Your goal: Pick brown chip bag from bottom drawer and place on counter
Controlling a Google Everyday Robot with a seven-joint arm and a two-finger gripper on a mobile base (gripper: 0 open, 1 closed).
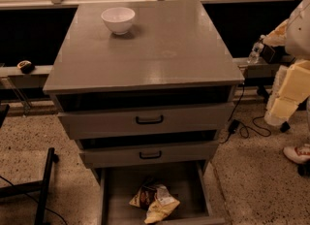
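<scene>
The brown chip bag (pixel 154 199), wrinkly pale yellow foil with dark brown patches and a white label, lies on the floor of the open bottom drawer (pixel 116 190) at the cabinet's foot, near the drawer's front middle. The counter (pixel 160 49) is the glossy grey cabinet top. My gripper (pixel 272 40) is at the far right edge of the camera view, beside the counter's right side and well above it. It is far above and to the right of the bag and holds nothing that I can see.
A white bowl (pixel 118 19) stands on the counter's back left. Two closed grey drawer fronts with black handles (pixel 149 120) sit above the open drawer. A small bottle (pixel 255 52) stands on the ledge to the right. Cables (pixel 244 127) lie on the floor, and a black chair base (pixel 43 185) is at left.
</scene>
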